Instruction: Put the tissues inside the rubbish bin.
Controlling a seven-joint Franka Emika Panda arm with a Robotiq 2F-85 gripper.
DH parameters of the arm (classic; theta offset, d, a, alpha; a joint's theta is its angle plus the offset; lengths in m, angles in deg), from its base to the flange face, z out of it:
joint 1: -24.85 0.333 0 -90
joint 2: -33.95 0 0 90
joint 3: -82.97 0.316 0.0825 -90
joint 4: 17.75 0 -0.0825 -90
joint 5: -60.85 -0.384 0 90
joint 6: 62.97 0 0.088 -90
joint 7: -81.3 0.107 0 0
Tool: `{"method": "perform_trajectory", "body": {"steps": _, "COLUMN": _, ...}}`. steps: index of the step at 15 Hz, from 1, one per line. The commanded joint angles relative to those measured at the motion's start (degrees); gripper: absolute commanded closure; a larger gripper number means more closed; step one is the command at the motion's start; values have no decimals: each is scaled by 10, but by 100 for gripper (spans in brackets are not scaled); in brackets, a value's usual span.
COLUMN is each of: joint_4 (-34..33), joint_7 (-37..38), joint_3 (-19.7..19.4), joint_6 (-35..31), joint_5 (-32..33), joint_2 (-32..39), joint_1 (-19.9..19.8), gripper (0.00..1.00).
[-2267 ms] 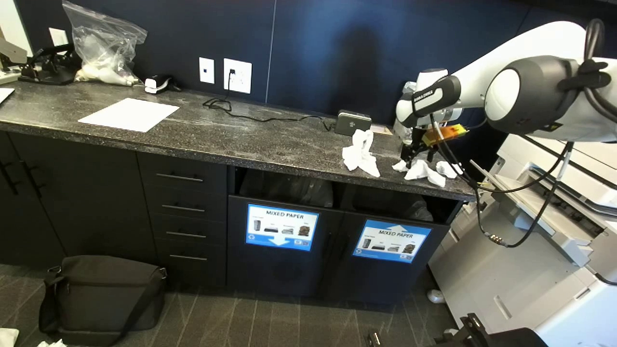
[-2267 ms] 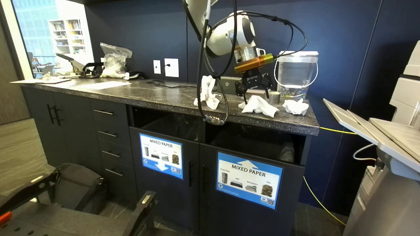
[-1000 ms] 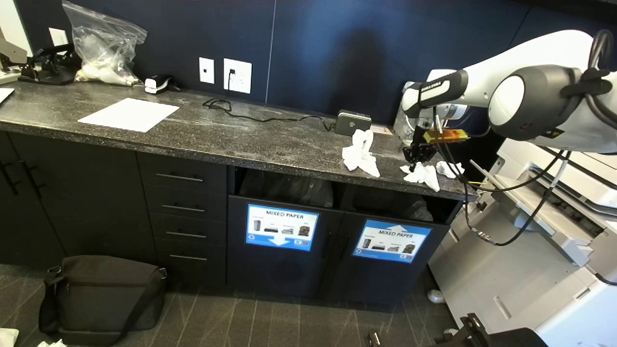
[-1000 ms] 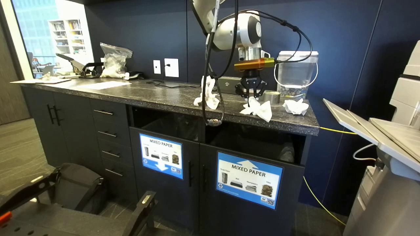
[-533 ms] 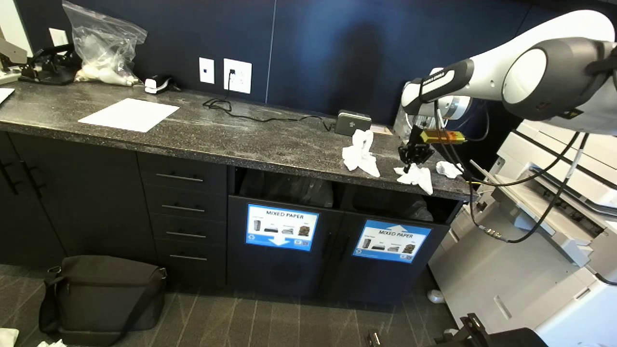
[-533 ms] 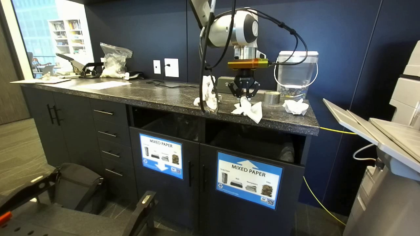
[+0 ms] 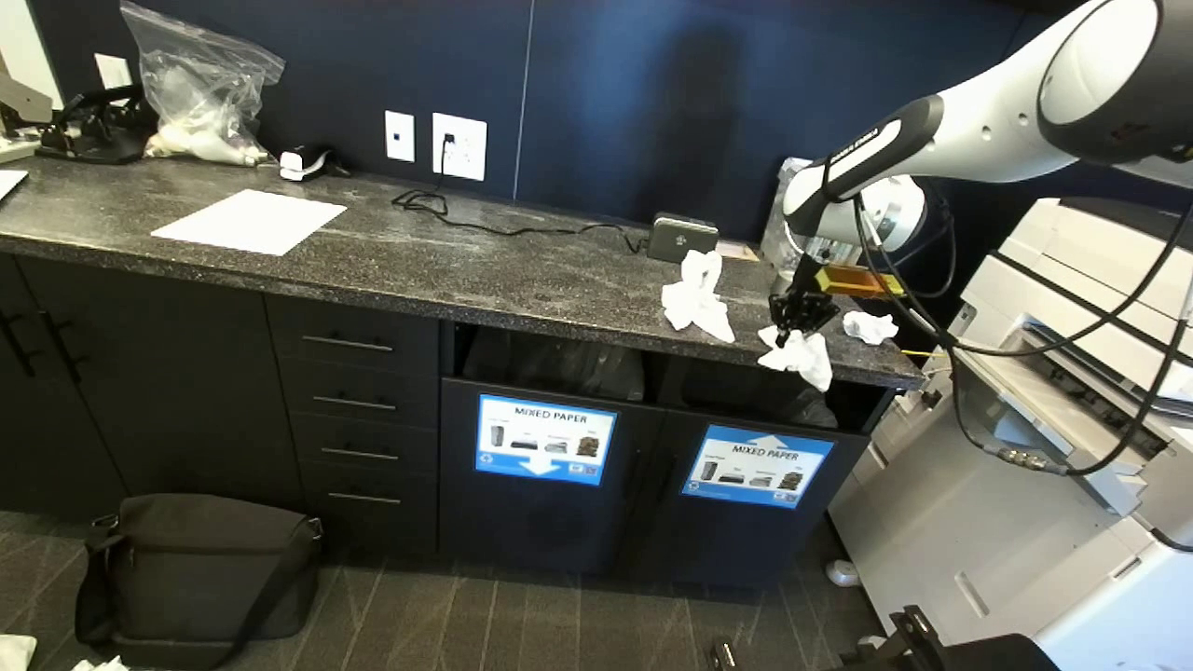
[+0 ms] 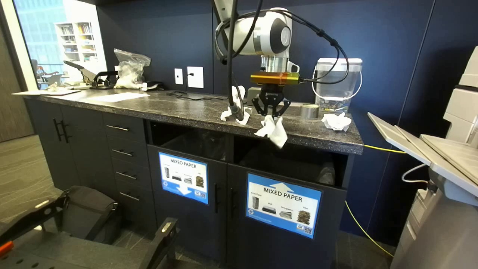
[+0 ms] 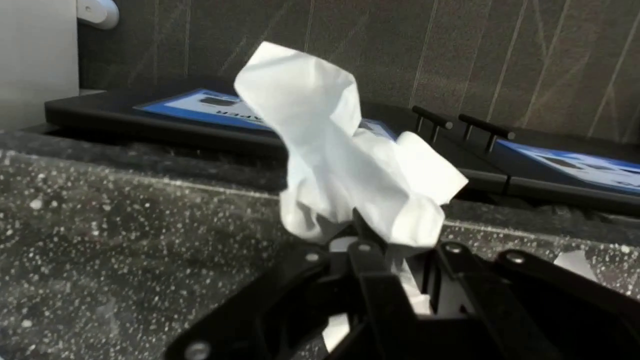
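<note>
One crumpled tissue (image 8: 275, 132) is clamped in our gripper (image 8: 272, 115), jaws closed on it, at the front edge of the countertop (image 7: 522, 270). We see a second tissue (image 7: 696, 298) and a third tissue (image 7: 870, 327) resting on either side, and the see-through bucket (image 8: 337, 90) standing farther back.

Jaws pinch crumpled tissue (image 7: 807, 359) at counter edge (image 7: 559, 326), wads (image 7: 697, 303) either side

Office: printer (image 7: 988, 522), 2 mixed-paper signs (image 8: 283, 205)
</note>
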Motion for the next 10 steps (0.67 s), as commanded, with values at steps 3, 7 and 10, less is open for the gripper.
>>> {"method": "perform_trajectory", "body": {"steps": 3, "joint_4": 196, "joint_7": -39, "joint_3": 15, "joint_6": -119, "joint_5": -26, "joint_2": -92, "joint_1": -11, "gripper": 80}}
{"method": "perform_trajectory", "body": {"steps": 7, "joint_4": 317, "joint_7": -75, "joint_3": 41, "joint_6": -267, "joint_5": -35, "joint_2": -125, "joint_1": -26, "gripper": 80}}
{"method": "perform_trajectory", "body": {"steps": 10, "joint_4": 364, "joint_7": -95, "joint_3": 73, "joint_6": -359, "joint_5": -32, "joint_2": -112, "joint_1": -47, "gripper": 80}}
